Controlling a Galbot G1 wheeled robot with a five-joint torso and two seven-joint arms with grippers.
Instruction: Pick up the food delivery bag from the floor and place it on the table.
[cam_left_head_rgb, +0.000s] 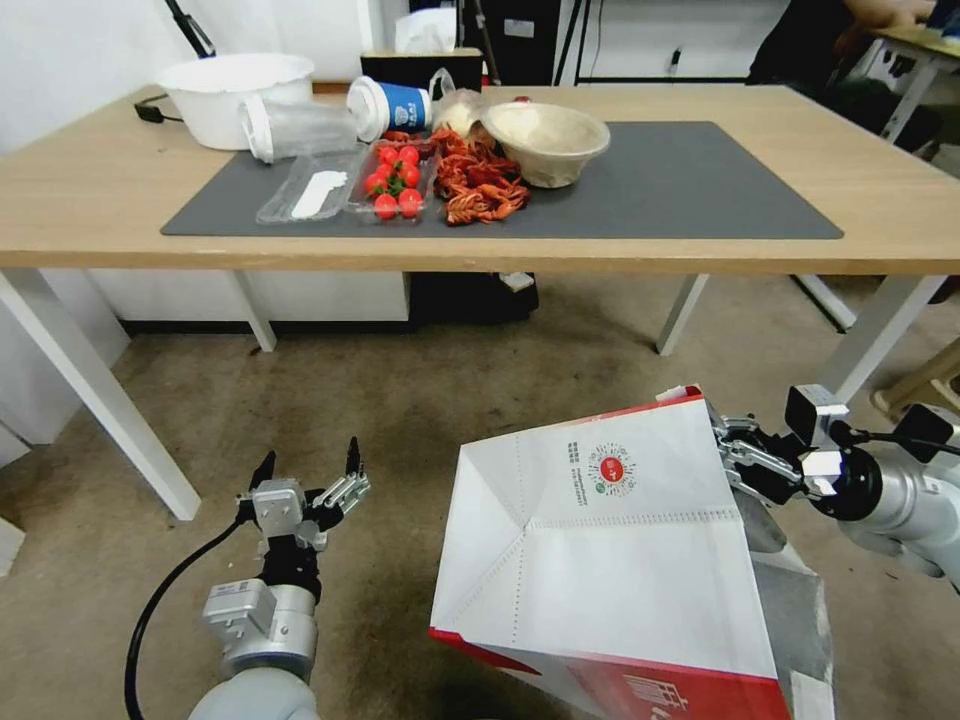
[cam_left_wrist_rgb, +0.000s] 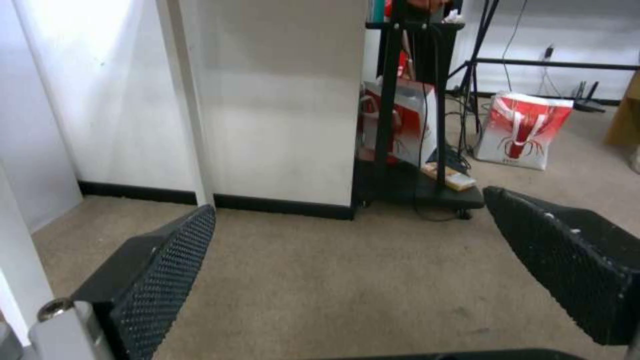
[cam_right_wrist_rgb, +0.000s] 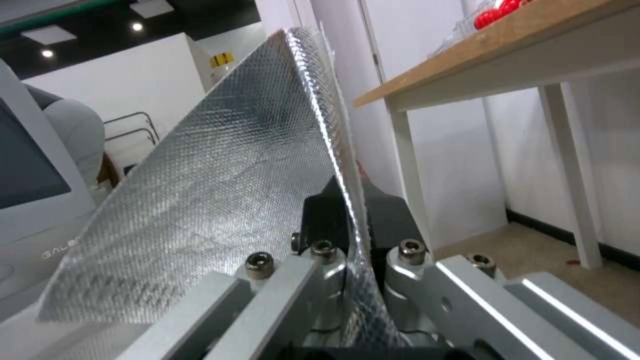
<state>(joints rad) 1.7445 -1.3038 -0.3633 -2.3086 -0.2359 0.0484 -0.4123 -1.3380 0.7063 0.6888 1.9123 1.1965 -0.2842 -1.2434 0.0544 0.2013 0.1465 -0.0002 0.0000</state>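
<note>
The food delivery bag (cam_left_head_rgb: 610, 560) is a large white paper box with red trim and a round red logo, tilted and held up above the carpeted floor (cam_left_head_rgb: 400, 400) at the lower right of the head view. My right gripper (cam_left_head_rgb: 722, 440) is shut on the bag's upper edge; in the right wrist view its black fingers (cam_right_wrist_rgb: 387, 220) pinch the silver foil lining (cam_right_wrist_rgb: 220, 185). My left gripper (cam_left_head_rgb: 308, 466) hangs open to the bag's left, low over the floor, with nothing between its pads (cam_left_wrist_rgb: 167, 270). The table (cam_left_head_rgb: 100, 200) with its dark grey mat (cam_left_head_rgb: 680, 190) stands ahead.
On the mat's left half lie a tray of tomatoes (cam_left_head_rgb: 395, 180), red crayfish (cam_left_head_rgb: 480, 185), a beige bowl (cam_left_head_rgb: 548, 140), a paper cup (cam_left_head_rgb: 388, 105) and a clear jug (cam_left_head_rgb: 295, 128), with a white basin (cam_left_head_rgb: 232, 92) on the bare tabletop beyond the mat. White table legs (cam_left_head_rgb: 100, 400) stand ahead. A red-and-white bag (cam_left_wrist_rgb: 523, 129) sits farther off.
</note>
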